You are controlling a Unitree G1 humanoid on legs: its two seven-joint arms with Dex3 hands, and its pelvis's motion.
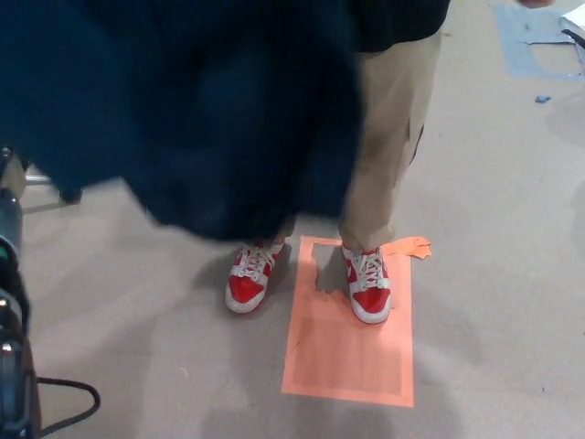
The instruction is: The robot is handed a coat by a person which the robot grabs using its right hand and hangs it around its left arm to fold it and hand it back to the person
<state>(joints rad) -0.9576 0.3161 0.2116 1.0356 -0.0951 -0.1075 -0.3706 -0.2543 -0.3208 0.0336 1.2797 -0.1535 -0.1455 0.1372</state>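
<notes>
The dark blue coat fills the upper left and middle of the head view. It is blurred by motion and hangs in the air, covering the person's torso and the picture-left leg. What holds it up is hidden. A dark, grey-jointed part of my left arm shows at the lower left edge, apart from the coat; no hand of mine shows. The person stands facing me in khaki trousers and red-and-white shoes.
An orange rectangle is marked on the grey floor under the person's picture-right shoe. A black cable loop lies at the lower left. Blue patches mark the floor at the top right.
</notes>
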